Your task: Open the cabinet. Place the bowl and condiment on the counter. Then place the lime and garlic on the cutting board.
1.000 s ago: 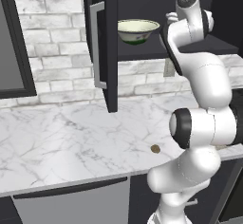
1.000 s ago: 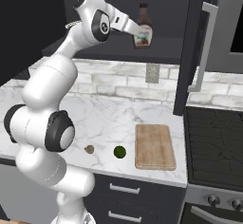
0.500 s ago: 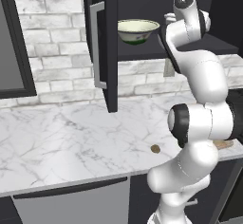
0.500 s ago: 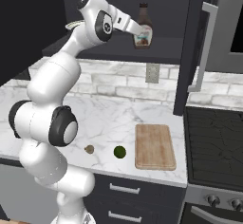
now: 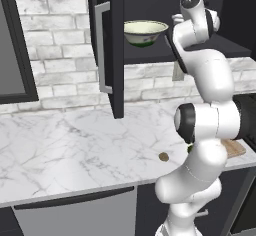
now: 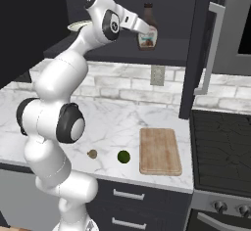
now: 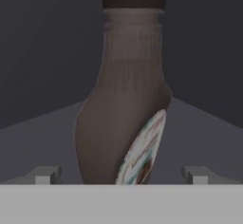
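Observation:
The black cabinet [image 5: 112, 55] stands open. On its dark shelf rests the cream bowl [image 5: 145, 31] with a green band, whose rim [image 6: 78, 26] shows behind my arm. The brown condiment [image 6: 147, 33] bottle stands upright on the same shelf. My gripper [image 6: 143, 29] is open right at the bottle. In the hand view the condiment [image 7: 123, 118] rises close between my gripper's [image 7: 121, 173] two spread fingertips [image 7: 46, 174], which stand apart from it. On the marble counter [image 6: 112, 122] lie the lime [image 6: 124, 156] and the garlic [image 6: 92, 153], just left of the bare cutting board [image 6: 159, 150].
The right cabinet door [image 6: 201, 49] with its silver handle hangs open above the board's far side. A black stove [image 6: 220, 147] adjoins the counter on the right. A dark-framed window [image 5: 15, 45] sits left of the cabinet. The garlic [image 5: 163, 156] lies near the counter's front edge.
The hand has edged a little closer to the condiment bottle on the shelf. The fingers have stayed spread, and the bowl, lime and garlic have not moved.

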You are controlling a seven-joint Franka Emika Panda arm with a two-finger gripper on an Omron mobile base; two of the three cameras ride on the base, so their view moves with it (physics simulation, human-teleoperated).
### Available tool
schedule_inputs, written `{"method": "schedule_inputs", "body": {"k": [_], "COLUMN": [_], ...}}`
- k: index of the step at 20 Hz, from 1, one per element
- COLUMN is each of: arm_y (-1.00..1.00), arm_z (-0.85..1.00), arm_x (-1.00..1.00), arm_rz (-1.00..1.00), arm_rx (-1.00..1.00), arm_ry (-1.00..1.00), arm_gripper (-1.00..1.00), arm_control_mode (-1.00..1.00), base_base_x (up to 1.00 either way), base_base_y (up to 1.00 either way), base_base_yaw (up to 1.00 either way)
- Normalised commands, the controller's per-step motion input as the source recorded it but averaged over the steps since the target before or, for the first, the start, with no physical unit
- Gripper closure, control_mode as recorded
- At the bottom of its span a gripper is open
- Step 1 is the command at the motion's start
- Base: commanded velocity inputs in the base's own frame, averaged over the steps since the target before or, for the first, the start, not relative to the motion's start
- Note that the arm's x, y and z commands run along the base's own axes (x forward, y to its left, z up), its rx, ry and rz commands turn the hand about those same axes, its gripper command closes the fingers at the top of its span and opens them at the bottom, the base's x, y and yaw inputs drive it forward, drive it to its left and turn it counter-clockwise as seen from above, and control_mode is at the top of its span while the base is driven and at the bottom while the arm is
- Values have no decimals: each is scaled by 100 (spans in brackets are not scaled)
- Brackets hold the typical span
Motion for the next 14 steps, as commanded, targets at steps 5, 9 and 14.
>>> {"method": "schedule_inputs", "body": {"k": [5,9,14], "arm_y": [0,-1,-29], "arm_z": [-2,-5,-12], "arm_x": [22,19,4], "arm_rz": [0,0,0], "arm_rx": [-5,-4,-1], "arm_ry": [2,0,0], "arm_gripper": [-100,-100,-100], "arm_control_mode": [-100,-100,-100], "base_base_x": [0,0,0], "base_base_y": [0,0,0], "base_base_yaw": [0,0,0]}}
